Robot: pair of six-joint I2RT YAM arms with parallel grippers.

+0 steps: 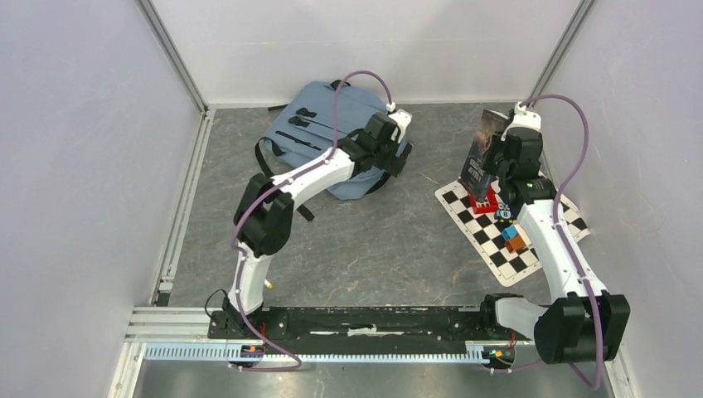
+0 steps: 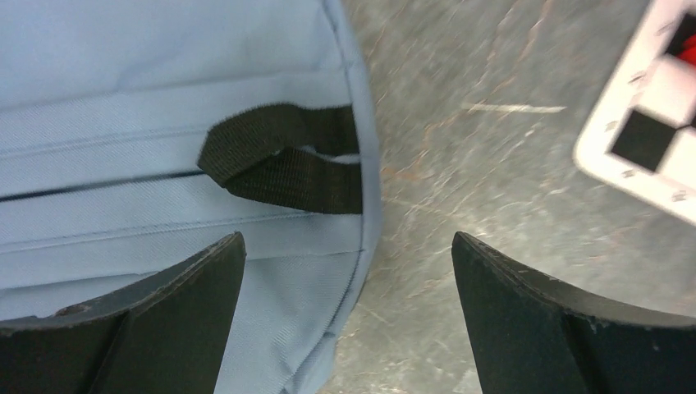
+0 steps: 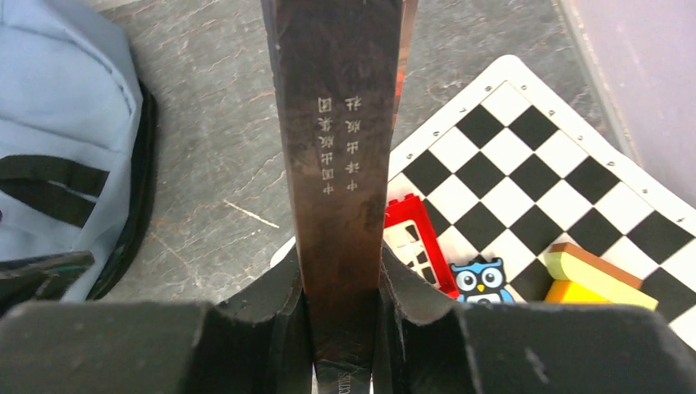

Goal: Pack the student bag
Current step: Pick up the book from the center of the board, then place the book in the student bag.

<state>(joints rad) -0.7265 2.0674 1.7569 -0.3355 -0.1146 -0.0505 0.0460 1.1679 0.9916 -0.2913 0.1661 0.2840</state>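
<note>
- Gripping a slim, dark hardback book [image 3: 341, 148] by its spine, my right gripper [image 3: 341, 305] is clamped hard on it. The book stands upright to the right of the large, soft grey-blue fabric backpack [image 1: 327, 124].
- My left gripper [image 2: 345, 254] hangs over the backpack's right edge with its jaws spread wide and nothing between them. A black webbing loop [image 2: 283, 160] lies on the fabric just ahead of them, untouched.
- The backpack lies flat on the grey table [image 1: 373, 249], close to the far wall.
- Right of the backpack lies a black-and-white checkered board [image 1: 479, 224] carrying a red block [image 3: 414, 238], an owl tile [image 3: 480, 279] and a yellow-and-brown block. I hold the book above this board.
- I judge the step in hand to be carrying the book over for packing, with the packing barely begun.
- From these views I see no open mouth on the backpack, so the next move calls for one. My left jaws should take a zipper pull or flap and lift. My right arm then swings the book leftward, tilted to slide in end-first.
</note>
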